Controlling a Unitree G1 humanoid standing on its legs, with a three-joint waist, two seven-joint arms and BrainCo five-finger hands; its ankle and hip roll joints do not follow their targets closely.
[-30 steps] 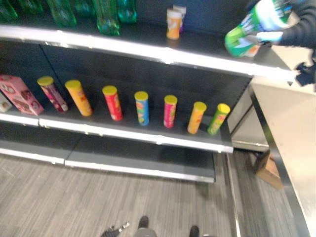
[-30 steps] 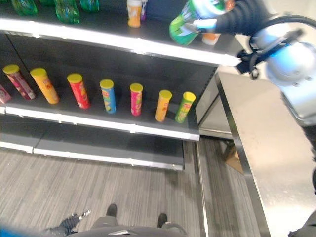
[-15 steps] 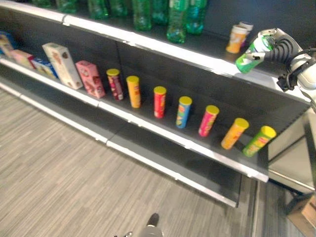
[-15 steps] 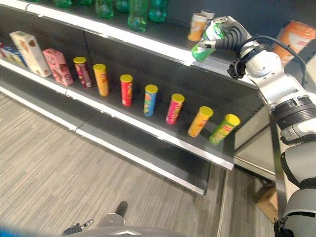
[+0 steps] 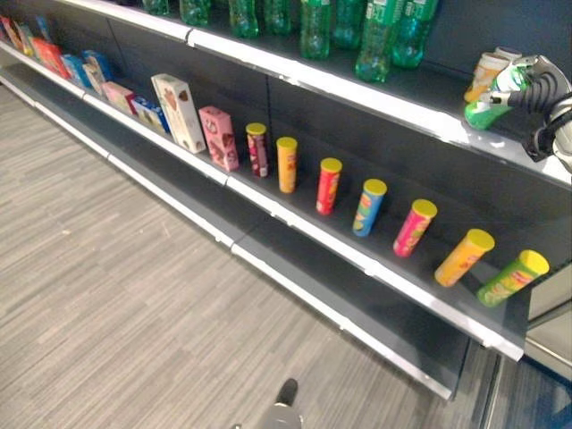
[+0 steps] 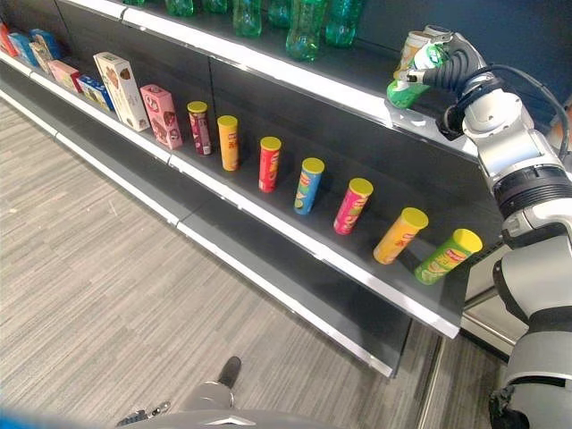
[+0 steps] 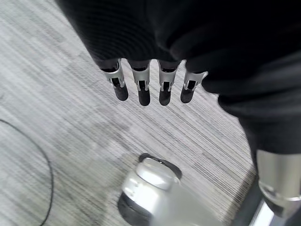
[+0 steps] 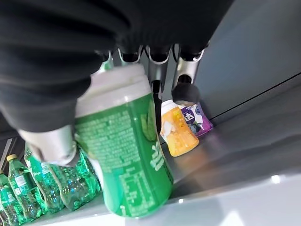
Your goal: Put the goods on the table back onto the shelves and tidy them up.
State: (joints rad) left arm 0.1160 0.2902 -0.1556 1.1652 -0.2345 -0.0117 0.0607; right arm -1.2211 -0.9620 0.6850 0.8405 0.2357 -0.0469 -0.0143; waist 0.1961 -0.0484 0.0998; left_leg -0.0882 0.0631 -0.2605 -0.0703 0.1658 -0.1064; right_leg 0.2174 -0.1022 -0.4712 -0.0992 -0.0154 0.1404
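The right hand [image 6: 447, 64] is closed around a green can [image 8: 124, 160] with a white top, fingers and thumb wrapped round its body. The can is held tilted over the front edge of the top shelf [image 6: 295, 76], at the shelf's right end; whether its base touches the shelf surface cannot be determined. Just behind the can on the same shelf stand an orange cup [image 8: 176, 132] and a purple cup [image 8: 200, 120], side by side and close to the rear panel. Further left on the top shelf stands a group of green bottles [image 5: 375, 36]. The middle shelf [image 5: 357, 259] carries a row of upright tubes with yellow lids: dark red tube [image 5: 256, 149], orange tube [image 5: 286, 164], red tube [image 5: 328, 185], blue tube [image 5: 368, 206], pink tube [image 5: 415, 227], yellow-orange tube [image 5: 464, 257] and green tube [image 5: 512, 278], set apart from one another. Left of the tubes stand a pink box [image 5: 218, 138] and a white box [image 5: 179, 112], with further boxes beyond. The left hand [image 7: 150, 87] hangs over the grey wood-pattern floor [image 5: 116, 295] with fingers straight and holds nothing.
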